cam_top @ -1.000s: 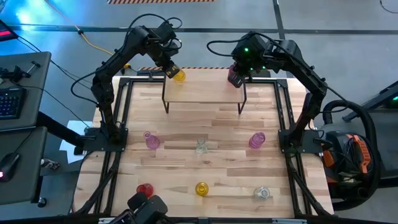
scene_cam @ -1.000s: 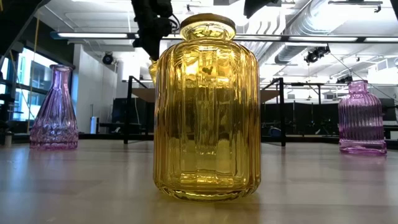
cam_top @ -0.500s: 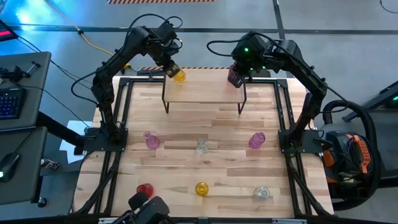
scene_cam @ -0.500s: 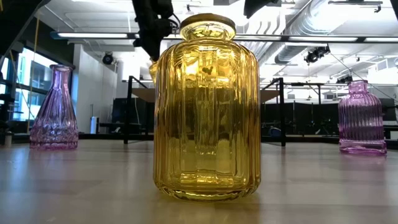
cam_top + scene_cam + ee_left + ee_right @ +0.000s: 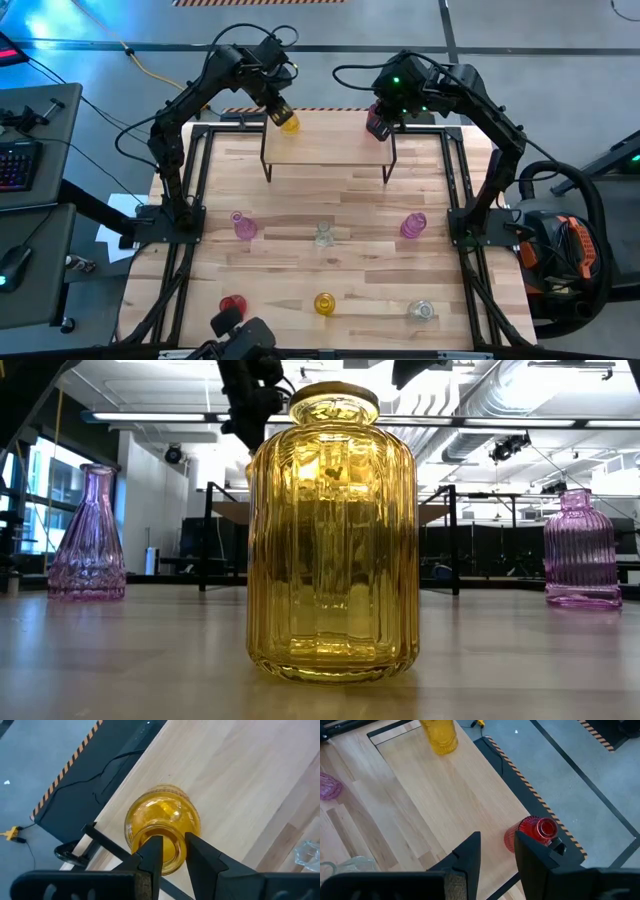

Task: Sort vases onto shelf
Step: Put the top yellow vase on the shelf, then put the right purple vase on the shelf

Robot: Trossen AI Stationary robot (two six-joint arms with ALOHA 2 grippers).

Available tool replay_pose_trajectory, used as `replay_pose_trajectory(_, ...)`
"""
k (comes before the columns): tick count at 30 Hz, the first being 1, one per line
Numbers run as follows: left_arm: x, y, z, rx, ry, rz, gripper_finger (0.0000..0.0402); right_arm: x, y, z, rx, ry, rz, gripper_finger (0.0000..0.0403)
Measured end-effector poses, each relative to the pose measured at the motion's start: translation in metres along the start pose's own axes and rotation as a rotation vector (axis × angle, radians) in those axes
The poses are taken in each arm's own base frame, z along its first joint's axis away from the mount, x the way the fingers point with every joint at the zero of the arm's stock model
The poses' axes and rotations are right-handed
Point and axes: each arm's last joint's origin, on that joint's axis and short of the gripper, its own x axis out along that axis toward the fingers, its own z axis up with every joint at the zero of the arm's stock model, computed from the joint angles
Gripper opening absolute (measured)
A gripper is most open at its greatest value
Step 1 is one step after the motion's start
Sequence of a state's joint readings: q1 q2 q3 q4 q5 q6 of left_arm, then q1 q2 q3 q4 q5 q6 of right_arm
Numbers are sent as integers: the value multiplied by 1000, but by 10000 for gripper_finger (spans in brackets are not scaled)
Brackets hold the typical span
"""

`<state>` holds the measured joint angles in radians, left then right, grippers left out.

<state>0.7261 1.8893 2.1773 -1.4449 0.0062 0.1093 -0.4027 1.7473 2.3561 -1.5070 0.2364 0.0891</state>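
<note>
- Yellow vase (image 5: 161, 827): translucent amber glass, ribbed round body, short wide neck; it stands upright at the shelf's (image 5: 330, 148) back left corner, near the edge.
- Left gripper (image 5: 171, 851): directly above this vase, one finger (image 5: 151, 854) reaching inside the mouth and the other (image 5: 200, 857) outside the neck. The jaws are narrow; whether they pinch the rim or have let go cannot be told.
- Red vase (image 5: 532, 834): translucent red, ribbed, with a round open mouth; upright at the shelf's back right corner.
- Right gripper (image 5: 497, 851): poised above and just beside the red vase, jaws partly apart and holding nothing; the vase lies off to one side of the gap, not between the fingers.
- Shelf: a light-wood board on thin black legs, at the back middle of the table (image 5: 350, 215).
- Vases on the table, middle row: pink (image 5: 244, 226) at left, clear (image 5: 323, 236) in the centre, pink (image 5: 413, 226) at right, all well apart.
- Front row: red (image 5: 233, 305) at left, yellow (image 5: 324, 303) in the centre, clear (image 5: 421, 311) at right.
- Low view: the front yellow vase (image 5: 332, 535) fills the centre, showing vertical ribs and a thick lip. A tapering pink vase (image 5: 89, 537) stands far left and a squat ribbed pink one (image 5: 582, 550) far right.
</note>
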Motion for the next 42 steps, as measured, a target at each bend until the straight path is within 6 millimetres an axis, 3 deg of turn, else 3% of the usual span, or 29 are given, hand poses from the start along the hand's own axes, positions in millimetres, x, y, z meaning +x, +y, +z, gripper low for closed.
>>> replay_pose_trajectory(26,0,-4,5,14,-48,43,71,0,0,-1,-5,8,-1,99)
replay_pose_trajectory(35,-32,-5,11,13,-160,52,71,0,0,-1,-5,15,-2,99)
replay_pose_trajectory(42,-51,-7,0,12,-130,47,71,0,0,-5,25,49,-5,99)
